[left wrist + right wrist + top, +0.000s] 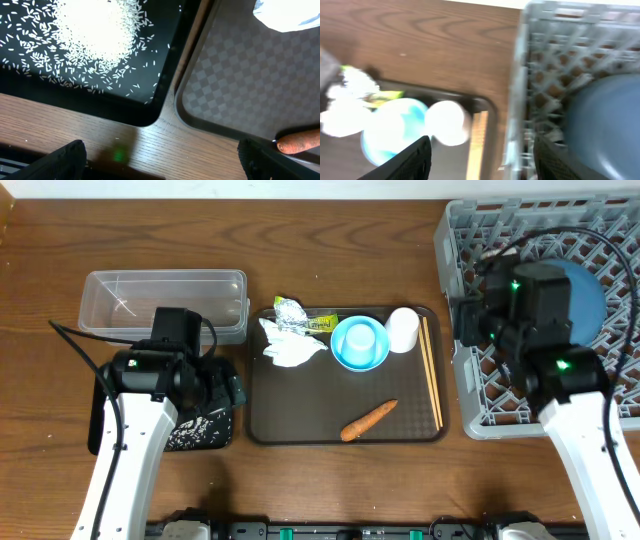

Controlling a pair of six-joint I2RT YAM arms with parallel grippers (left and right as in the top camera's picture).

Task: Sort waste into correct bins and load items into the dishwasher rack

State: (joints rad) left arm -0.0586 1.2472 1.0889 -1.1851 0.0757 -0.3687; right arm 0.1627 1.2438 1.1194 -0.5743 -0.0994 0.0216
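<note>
Dark-blue bowl (590,295) sits in the rack (462,225), far right. Right end effector (481,152) open, empty, over rack's left wall; left end effector (162,162) open by black tray (75,102) w/ rice (95,30). Risk: reaching low for the white cup (402,330) could snag that wall.

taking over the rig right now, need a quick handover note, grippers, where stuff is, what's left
Left gripper: open, empty, over the black tray corner.
Right gripper: open, empty, beside the rack.
Done: rice in the black tray; dark-blue bowl in the rack.
To do, all on the brown tray: tissue, wrapper, carrot to bins; light-blue bowl with small cup apparently inside, white cup, chopsticks to rack.
Clear tub looks empty.
</note>
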